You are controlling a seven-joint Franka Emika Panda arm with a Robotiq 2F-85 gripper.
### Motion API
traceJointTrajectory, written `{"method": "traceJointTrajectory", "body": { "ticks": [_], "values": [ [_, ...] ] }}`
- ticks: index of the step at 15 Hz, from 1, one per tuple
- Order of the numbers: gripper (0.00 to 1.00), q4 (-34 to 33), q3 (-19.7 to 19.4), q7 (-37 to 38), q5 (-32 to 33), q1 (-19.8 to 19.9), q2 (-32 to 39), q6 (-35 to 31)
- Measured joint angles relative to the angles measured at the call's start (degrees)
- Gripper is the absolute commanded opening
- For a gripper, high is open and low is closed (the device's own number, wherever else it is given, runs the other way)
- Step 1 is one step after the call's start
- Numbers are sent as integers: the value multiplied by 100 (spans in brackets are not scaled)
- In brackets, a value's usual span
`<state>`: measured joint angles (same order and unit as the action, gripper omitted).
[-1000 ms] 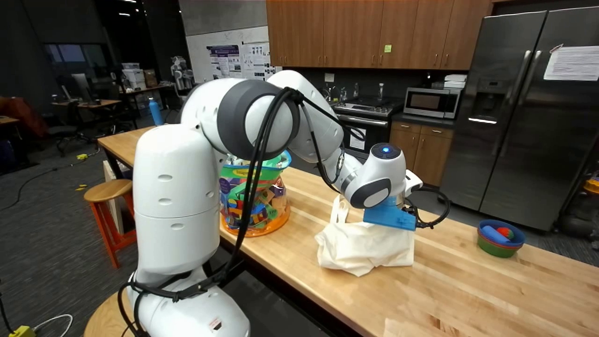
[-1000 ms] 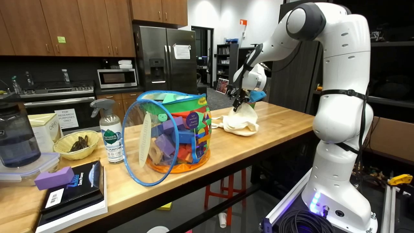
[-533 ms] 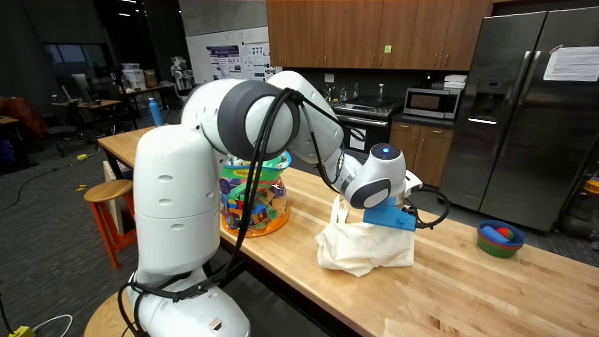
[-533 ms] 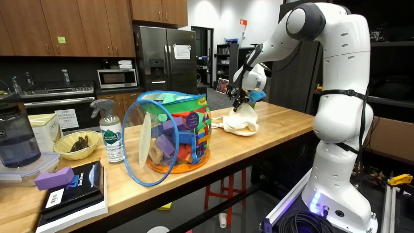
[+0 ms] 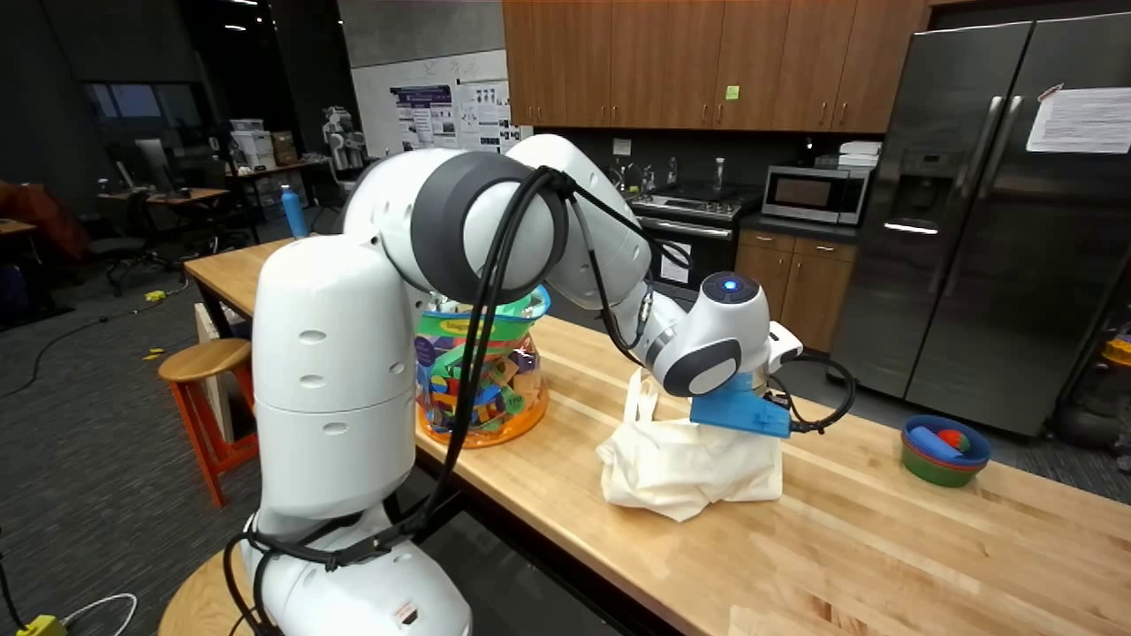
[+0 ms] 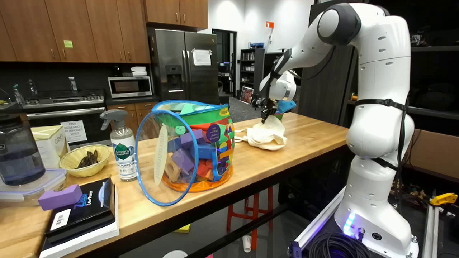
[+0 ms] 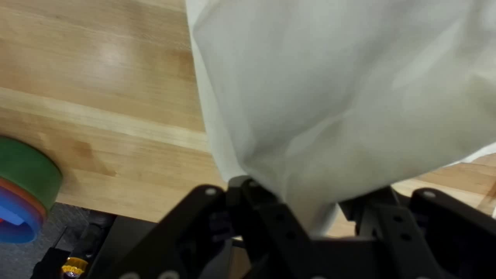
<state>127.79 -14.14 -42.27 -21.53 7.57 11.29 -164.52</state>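
A crumpled cream cloth bag (image 5: 694,468) lies on the wooden table, its handles (image 5: 641,397) stretched out to one side. My gripper (image 6: 266,116) points down at the bag's raised top, and a blue plate (image 5: 740,412) on the wrist covers the fingers in an exterior view. In the wrist view the gripper (image 7: 310,189) has its dark jaws apart, with a fold of the bag (image 7: 310,100) reaching in between them. The left finger (image 7: 267,217) touches the cloth. Wood shows through a gap beside the right finger, whose tip is hidden behind the bag.
Stacked bowls (image 5: 937,470) with small toys inside stand farther along the table. A clear bag of coloured blocks (image 6: 204,157) stands on the handle side. Beyond it are a spray bottle (image 6: 123,154), a basket (image 6: 73,168) and a purple block (image 6: 61,197) on a black box.
The wrist has shifted slightly to the right in both exterior views. The visible finger at the bag's top has swung inward a little, and the bag has barely moved.
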Motion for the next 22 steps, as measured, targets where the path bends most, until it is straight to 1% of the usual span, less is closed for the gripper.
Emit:
{"method": "traceJointTrajectory", "body": {
  "ticks": [2, 3, 8, 10, 13, 17, 21, 22],
  "values": [
    [1, -7, -1, 0, 0, 1, 0, -134],
    [0, -18, 0, -1, 0, 1, 0, -199],
    [1, -135, -7, 9, 117, -36, -4, -536],
    [1, -156, -74, 54, 226, -51, 9, -730],
    [1, -178, -325, 238, 459, -58, 101, -1081],
    [1, -223, -818, 361, 633, -42, 319, -1649],
    [1, -353, -911, 1320, 1848, 404, 445, -2101],
    [1, -410, -976, 1392, 1902, 431, 489, -2144]
  ]
}}
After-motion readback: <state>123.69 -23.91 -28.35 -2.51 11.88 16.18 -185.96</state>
